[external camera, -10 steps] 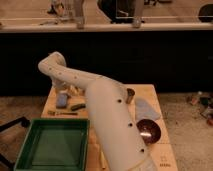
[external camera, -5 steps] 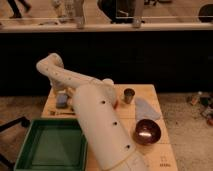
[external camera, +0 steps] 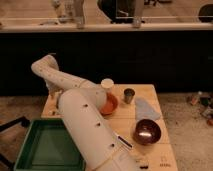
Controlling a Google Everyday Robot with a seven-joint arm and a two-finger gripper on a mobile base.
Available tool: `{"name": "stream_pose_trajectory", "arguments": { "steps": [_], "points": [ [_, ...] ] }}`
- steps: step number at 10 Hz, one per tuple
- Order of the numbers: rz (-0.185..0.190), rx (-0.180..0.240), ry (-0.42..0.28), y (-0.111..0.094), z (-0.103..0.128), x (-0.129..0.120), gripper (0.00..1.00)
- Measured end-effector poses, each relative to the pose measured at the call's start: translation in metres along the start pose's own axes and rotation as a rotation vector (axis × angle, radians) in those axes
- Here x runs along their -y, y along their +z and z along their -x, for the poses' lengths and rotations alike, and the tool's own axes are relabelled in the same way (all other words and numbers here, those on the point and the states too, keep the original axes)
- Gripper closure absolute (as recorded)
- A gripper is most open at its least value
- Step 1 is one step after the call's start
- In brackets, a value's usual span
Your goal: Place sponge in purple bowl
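Claw low at the counter's (external camera: pixel 145 91) far left
The claw (external camera: pixel 53 94) hangs spread wide, half behind the white arm (external camera: pixel 85 120) (which hides the sponge); the purple bowl (external camera: pixel 146 131) sits near right, well apart, just near of the pale cloth (external camera: pixel 146 108).

My 1 view looks forward and down from above the base of the arm (external camera: pixel 86 122), high over the table (external camera: pixel 146 92); the gripper is hidden behind the arm, far left.

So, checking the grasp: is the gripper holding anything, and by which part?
Cannot tell: the gripper sits low at the table's left end, largely hidden behind the arm.
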Motion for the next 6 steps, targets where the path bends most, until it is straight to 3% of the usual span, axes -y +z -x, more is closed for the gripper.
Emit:
{"name": "stream_pose_trajectory", "arguments": {
  "steps": [6],
  "points": [
    [-0.02,0.034,-0.027,0.022,-0.008,-0.001,0.2]
  ]
}}
